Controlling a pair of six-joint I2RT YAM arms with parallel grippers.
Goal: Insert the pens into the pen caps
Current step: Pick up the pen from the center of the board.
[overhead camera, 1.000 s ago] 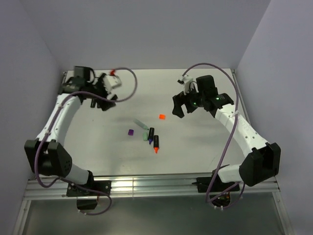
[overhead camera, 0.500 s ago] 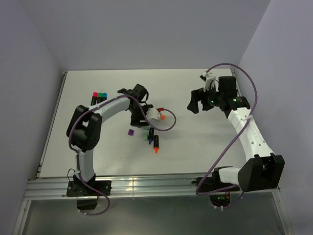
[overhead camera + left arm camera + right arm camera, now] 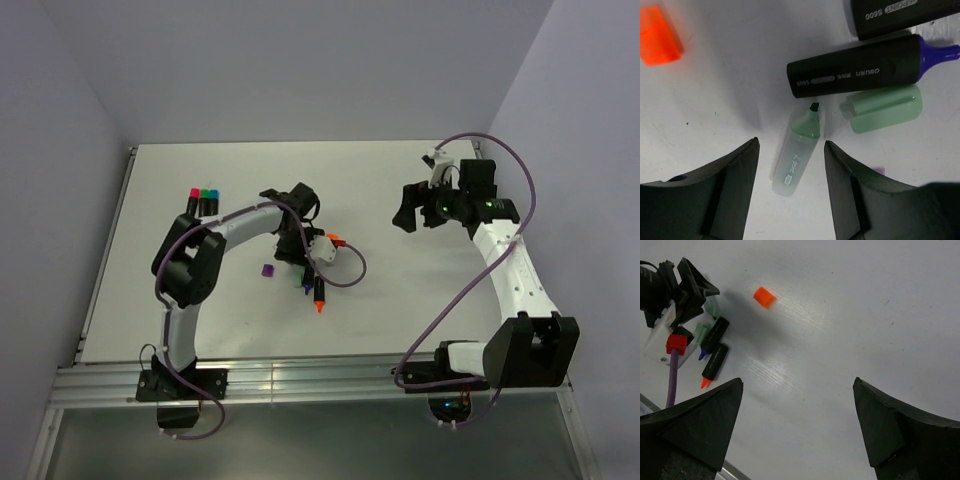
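My left gripper (image 3: 297, 245) is open, low over the pile of pens in the table's middle. In the left wrist view its fingers straddle a pale green pen (image 3: 797, 157) with its green tip bare; the left gripper (image 3: 791, 144) is not touching it. Beside the pen lie a green cap (image 3: 885, 109), a black pen with a purple tip (image 3: 860, 72), part of another black pen (image 3: 905, 15) and an orange cap (image 3: 659, 37). An orange-tipped pen (image 3: 319, 293), a purple cap (image 3: 267, 270) and the orange cap (image 3: 333, 240) show from above. My right gripper (image 3: 405, 215) is open and empty, off to the right.
Three capped pens (image 3: 200, 200), one with a red cap, one with a green cap and one with a teal cap, lie at the far left. The right wrist view shows the orange cap (image 3: 764, 296), two black pens (image 3: 715, 347) and bare white table under the right gripper (image 3: 798, 382).
My left arm swung from the far left over to the pens and lowered, open, around the pale green pen. My right gripper drew back to the right.
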